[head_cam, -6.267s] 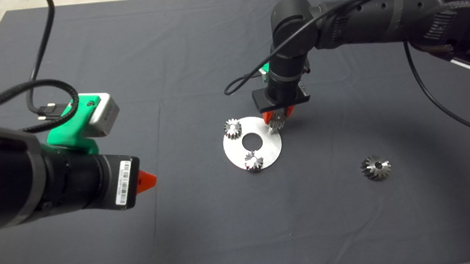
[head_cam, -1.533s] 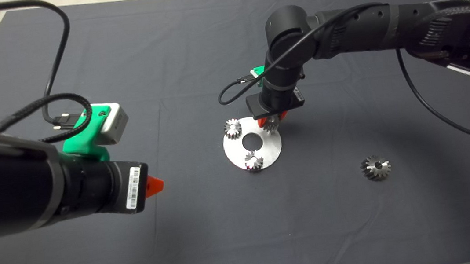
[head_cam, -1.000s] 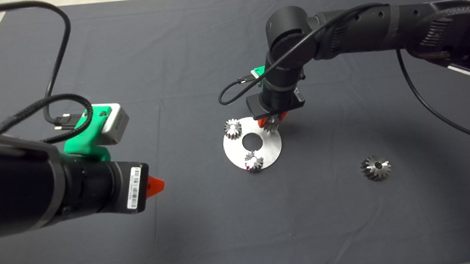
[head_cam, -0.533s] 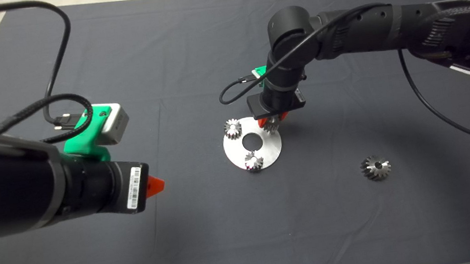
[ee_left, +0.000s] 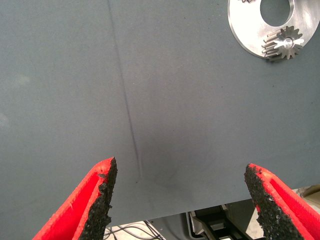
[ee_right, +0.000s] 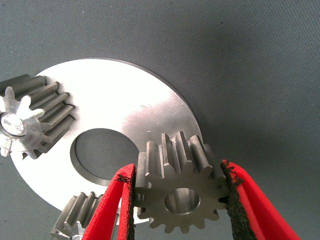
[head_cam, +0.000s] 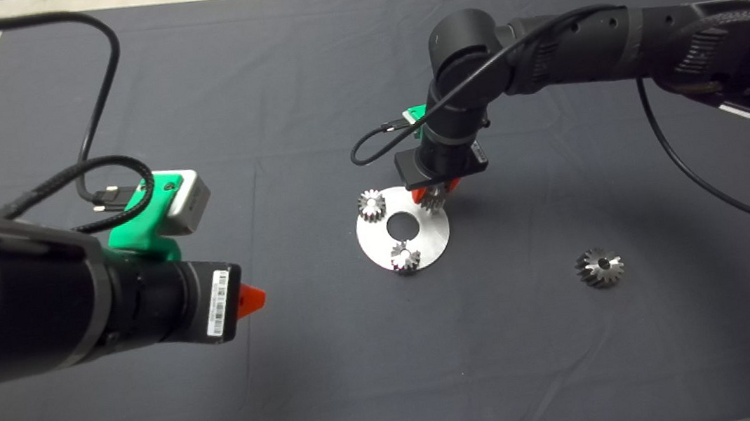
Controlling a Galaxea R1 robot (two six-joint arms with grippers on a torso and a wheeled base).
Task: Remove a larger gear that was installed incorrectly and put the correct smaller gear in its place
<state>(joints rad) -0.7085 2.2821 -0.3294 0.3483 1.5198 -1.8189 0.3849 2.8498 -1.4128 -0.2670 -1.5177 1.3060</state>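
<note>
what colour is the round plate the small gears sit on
Shiny silver, bare metal, with a round centre hole. The plate shows best in the right wrist view.

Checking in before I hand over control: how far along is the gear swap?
Removal looks done: the larger gear lies alone on the mat, off the plate. In hand: the right hand grips the smaller gear over the plate's edge. Whether it is seated cannot be told. Left: seat, release. The left hand hovers open, idle.
</note>
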